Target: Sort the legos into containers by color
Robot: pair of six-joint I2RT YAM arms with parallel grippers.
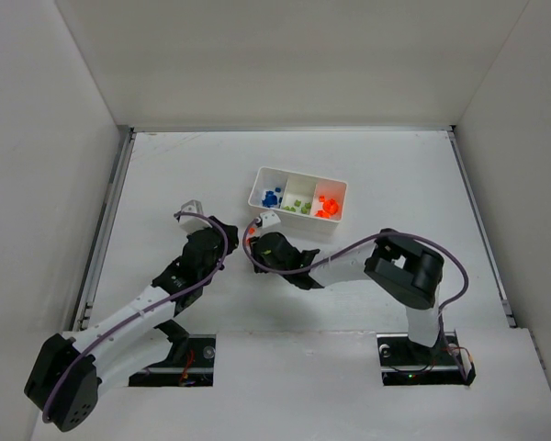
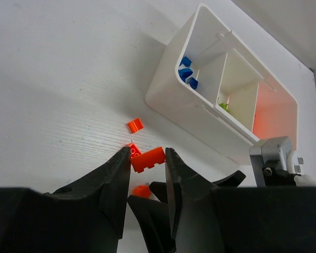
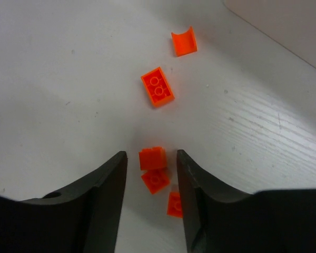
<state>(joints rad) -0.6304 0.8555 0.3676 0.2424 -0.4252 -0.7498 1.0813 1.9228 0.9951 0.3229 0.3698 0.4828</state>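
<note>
The white tray (image 1: 303, 174) holds blue bricks (image 1: 271, 197), green bricks (image 1: 298, 206) and orange bricks (image 1: 326, 204). Loose orange bricks (image 3: 158, 86) lie on the white table (image 1: 165, 175). The jaws are black.

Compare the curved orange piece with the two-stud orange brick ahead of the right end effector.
The curved orange piece shows a smooth arched face, no studs; the two-stud orange brick is a flat rectangle with two round studs up. The curved piece lies farther from the right end effector than the brick. Both are orange and loose on the table.
</note>
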